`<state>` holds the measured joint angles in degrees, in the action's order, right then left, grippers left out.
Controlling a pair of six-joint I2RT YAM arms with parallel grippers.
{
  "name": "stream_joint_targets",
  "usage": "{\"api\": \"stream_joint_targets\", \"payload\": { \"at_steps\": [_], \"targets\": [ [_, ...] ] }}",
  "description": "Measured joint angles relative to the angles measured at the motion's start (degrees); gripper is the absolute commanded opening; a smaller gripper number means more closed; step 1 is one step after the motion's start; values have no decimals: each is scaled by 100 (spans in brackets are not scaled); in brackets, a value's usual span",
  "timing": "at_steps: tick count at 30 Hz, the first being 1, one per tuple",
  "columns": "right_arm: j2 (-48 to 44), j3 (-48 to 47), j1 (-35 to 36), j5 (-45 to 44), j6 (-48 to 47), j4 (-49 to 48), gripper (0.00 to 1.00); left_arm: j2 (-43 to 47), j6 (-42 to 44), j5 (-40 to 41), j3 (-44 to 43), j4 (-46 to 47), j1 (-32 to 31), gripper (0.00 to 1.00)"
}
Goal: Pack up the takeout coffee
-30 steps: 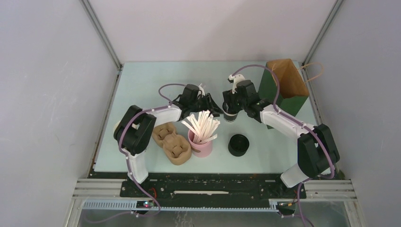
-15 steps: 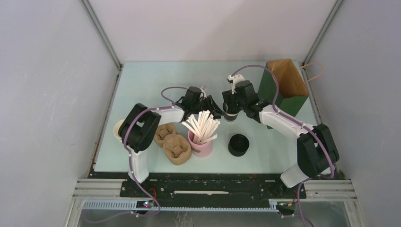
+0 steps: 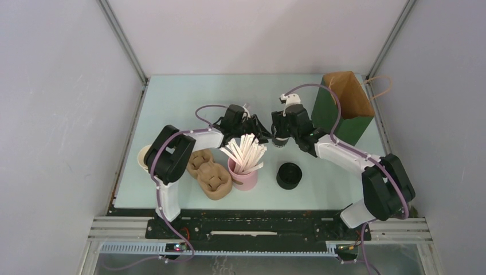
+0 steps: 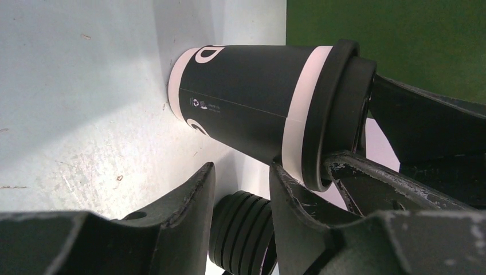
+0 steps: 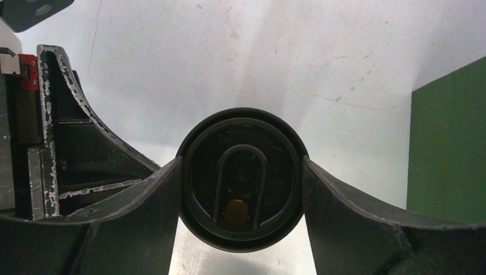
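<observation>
The takeout coffee (image 3: 279, 140), a black paper cup with a black lid, stands on the table between the two grippers. My right gripper (image 3: 280, 133) is over it, and in the right wrist view the gripper (image 5: 240, 172) has a finger pressed to each side of the round lid (image 5: 240, 189). My left gripper (image 3: 261, 133) is open and empty just left of the cup. In the left wrist view the gripper (image 4: 240, 172) points past the cup's side (image 4: 246, 97), with one fingertip (image 4: 286, 177) close to the lid rim.
The open green paper bag (image 3: 344, 106) stands at the right rear. A pink holder of sticks (image 3: 243, 179), a brown pulp cup carrier (image 3: 208, 172), a black lid stack (image 3: 289, 175) and a cup stack (image 3: 143, 156) lie in front.
The left arm's elbow has shifted slightly right and its gripper has edged toward the cup. The right wrist has turned a little over the lid. The cup has stayed in place.
</observation>
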<state>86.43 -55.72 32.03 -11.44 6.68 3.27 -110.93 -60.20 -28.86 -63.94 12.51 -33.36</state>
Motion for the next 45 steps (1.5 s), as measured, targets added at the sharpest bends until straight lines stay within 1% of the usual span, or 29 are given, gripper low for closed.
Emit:
{"api": "stream_joint_targets", "payload": {
  "at_steps": [2,8,13,17,21,25,28,30,37,42,45],
  "targets": [
    [-63,136,46,-140,68,-179,75,0,-2,-4,0,26,0,50],
    [-188,361,92,-385,201,-424,75,0,-46,-197,2,114,-33,55],
    [-181,361,-2,-400,269,-422,75,-28,-330,-457,107,629,-188,55],
    [-151,328,-9,-402,299,-417,75,-177,-588,-612,114,1106,-278,58],
    [-31,184,-9,-409,332,-348,75,-332,-713,-673,114,1309,-286,51],
    [28,79,-9,-367,396,-249,75,-337,-564,-636,98,1217,-286,49],
    [33,55,-9,-376,461,-199,75,-291,-337,-439,94,879,-271,50],
    [33,48,-9,-409,562,-188,75,-295,-356,-363,94,848,-249,51],
    [61,37,42,-820,1045,-190,74,-387,-686,-254,98,1185,-223,54],
    [142,-2,120,-1027,1051,-205,73,-498,-866,-260,96,1333,-221,53],
    [223,-160,138,-1060,1025,-13,73,-503,-874,-234,98,1307,-212,53]
  ]
}}
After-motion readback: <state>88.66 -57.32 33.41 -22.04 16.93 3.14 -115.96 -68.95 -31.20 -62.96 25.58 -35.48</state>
